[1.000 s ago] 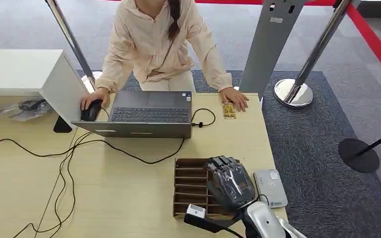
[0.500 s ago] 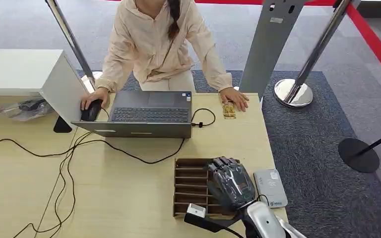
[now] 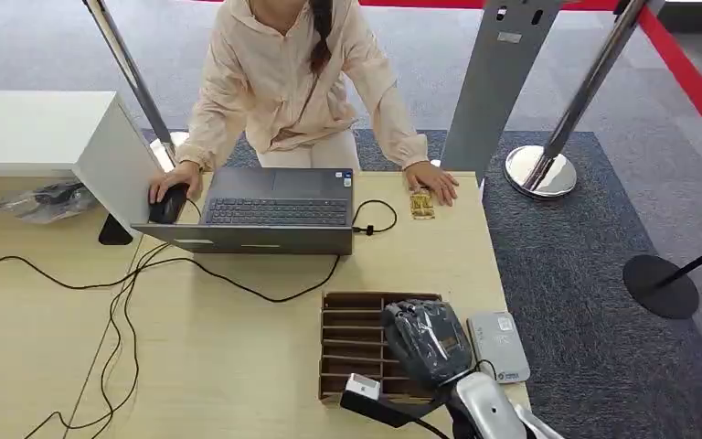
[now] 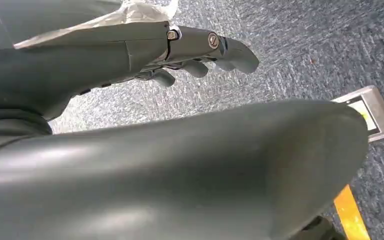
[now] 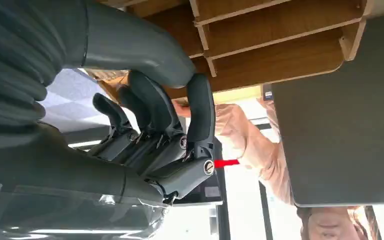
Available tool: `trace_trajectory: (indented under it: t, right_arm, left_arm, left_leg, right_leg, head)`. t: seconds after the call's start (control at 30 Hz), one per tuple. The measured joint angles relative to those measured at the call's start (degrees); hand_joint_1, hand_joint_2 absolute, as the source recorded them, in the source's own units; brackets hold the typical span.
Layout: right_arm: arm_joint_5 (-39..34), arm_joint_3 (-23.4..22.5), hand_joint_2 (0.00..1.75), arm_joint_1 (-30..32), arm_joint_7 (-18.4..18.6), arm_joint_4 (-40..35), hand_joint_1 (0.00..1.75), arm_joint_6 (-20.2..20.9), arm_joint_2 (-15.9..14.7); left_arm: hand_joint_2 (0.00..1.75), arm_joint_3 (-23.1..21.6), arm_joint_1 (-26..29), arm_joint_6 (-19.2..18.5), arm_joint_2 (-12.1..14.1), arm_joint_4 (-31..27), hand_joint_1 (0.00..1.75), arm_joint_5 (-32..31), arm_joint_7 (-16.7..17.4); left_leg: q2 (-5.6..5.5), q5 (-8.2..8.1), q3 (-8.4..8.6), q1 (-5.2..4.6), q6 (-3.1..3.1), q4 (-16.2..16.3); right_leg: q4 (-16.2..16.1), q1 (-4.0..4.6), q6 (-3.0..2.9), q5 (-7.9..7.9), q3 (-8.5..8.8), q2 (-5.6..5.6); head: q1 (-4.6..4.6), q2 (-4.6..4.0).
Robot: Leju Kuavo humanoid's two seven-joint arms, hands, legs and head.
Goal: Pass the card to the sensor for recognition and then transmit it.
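Light wood table [image 3: 238, 366] on grey carpet [image 3: 603, 229]; chrome stanchions [image 3: 548, 165], red barrier belt [image 3: 695, 82] behind.

My right hand [image 3: 425, 340]: dark grey, glossy, under clear plastic wrap; silver forearm behind it, a small white block on a black bracket at the wrist. Left hand [image 4: 200, 50]: grey thumb, visible screws.

The wooden table [image 3: 238, 366] carries a laptop [image 3: 274, 210], slotted rack [image 3: 352, 343], card reader [image 3: 498, 346] and cables [image 3: 119, 311].
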Motion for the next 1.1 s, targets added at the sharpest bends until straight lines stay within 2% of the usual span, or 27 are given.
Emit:
trace_trajectory:
  t: [0.43, 0.87, 0.93, 0.97, 1.0, 1.03, 1.07, 1.1]
  right_arm:
    - [0.5, 0.0, 1.75, 0.0, 0.0, 0.5, 1.55, -1.9, 0.0]
    - [0.6, 0.0, 1.75, 0.0, 0.0, 0.7, 1.55, -2.1, 0.0]
    - [0.6, 0.0, 1.75, 0.0, 0.0, 0.8, 1.38, -2.1, 0.0]
    - [0.6, 0.0, 1.75, 0.0, 0.0, 0.9, 0.98, -2.1, 0.0]
    - [0.7, 0.0, 1.75, 0.0, 0.0, 0.9, 0.38, -2.1, 0.0]
    - [0.8, 0.0, 1.75, 0.0, 0.0, 0.9, 0.09, -2.0, 0.0]
    - [1.0, 0.0, 1.75, 0.0, 0.0, 1.0, 0.0, -1.8, 0.0]
    - [1.2, 0.0, 1.75, 0.0, 0.2, 0.9, 0.0, -1.1, -0.2]
  left_arm:
    - [0.0, 0.0, 0.0, 0.3, 0.0, 0.0, 0.0, -0.2, -0.6]
    - [0.0, 0.0, 0.0, 0.4, 0.0, 0.0, 0.0, -0.4, -0.6]
    - [0.0, 0.0, 0.0, 0.4, 0.0, 0.0, 0.0, -0.4, -0.6]
    - [0.0, 0.0, 0.0, 0.4, 0.0, 0.0, 0.0, -0.4, -0.6]
    - [0.0, 0.0, 0.0, 0.4, 0.0, 0.0, 0.0, -0.4, -0.6]
    - [0.0, 0.0, 0.0, 0.4, 0.0, 0.0, 0.0, -0.4, -0.6]
    - [0.0, 0.0, 0.0, 0.4, 0.0, 0.0, 0.0, -0.4, -0.6]
    - [0.0, 0.0, 0.0, 0.4, 0.0, 0.0, 0.0, -0.4, -0.6]
  left_leg:
    - [0.0, 0.0, 0.01, 0.0, 0.0, 0.0]
    - [0.0, 0.0, 0.02, 0.0, 0.0, 0.0]
    - [0.0, 0.0, 0.02, 0.0, 0.0, 0.0]
    - [0.0, 0.01, 0.03, 0.0, 0.0, 0.0]
    - [0.0, 0.01, 0.03, 0.0, 0.0, 0.0]
    - [0.0, 0.01, 0.03, 0.0, 0.0, 0.0]
    - [0.0, 0.01, 0.03, 0.0, 0.0, 0.0]
    - [0.0, 0.01, 0.03, 0.0, 0.0, 0.0]
  right_leg:
    - [0.0, 0.0, -0.01, 0.01, 0.01, 0.0]
    - [0.0, 0.0, -0.01, 0.01, 0.02, 0.0]
    - [0.0, 0.0, -0.01, 0.01, 0.02, 0.0]
    - [0.0, 0.0, -0.01, 0.01, 0.03, 0.0]
    - [0.0, 0.0, -0.01, 0.01, 0.03, 0.0]
    - [0.0, 0.0, -0.01, 0.01, 0.03, 0.0]
    - [0.0, 0.0, -0.01, 0.01, 0.03, 0.0]
    - [0.0, 0.0, -0.01, 0.01, 0.03, 0.0]
  head:
    - [0.0, 0.0]
    - [0.0, 0.02]
    - [-0.02, 0.0]
    - [0.0, 0.0]
    - [-0.02, 0.02]
    - [0.0, 0.0]
    - [-0.02, 0.02]
    - [0.0, 0.0]
